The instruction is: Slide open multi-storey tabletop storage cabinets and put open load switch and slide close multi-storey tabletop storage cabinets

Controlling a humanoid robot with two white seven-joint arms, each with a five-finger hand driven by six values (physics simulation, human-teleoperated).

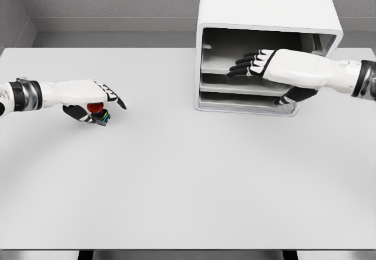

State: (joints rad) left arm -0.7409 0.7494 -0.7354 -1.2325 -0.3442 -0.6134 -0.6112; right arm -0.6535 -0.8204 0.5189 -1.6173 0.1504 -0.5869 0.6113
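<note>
**Left hand on the switch, right hand in the cabinet**

At the left of the frame, the left hand (88, 98) is still open around the load switch (98, 112), a small part with a red knob, just above or on the white table (188, 189); which, I cannot tell. In the upper right stands the white storage cabinet (267, 13), its front open on 3 shelves. The right hand (267, 66) reaches in at the top level, black fingers (247, 63) extended and slightly apart, gripping nothing visible.
</note>
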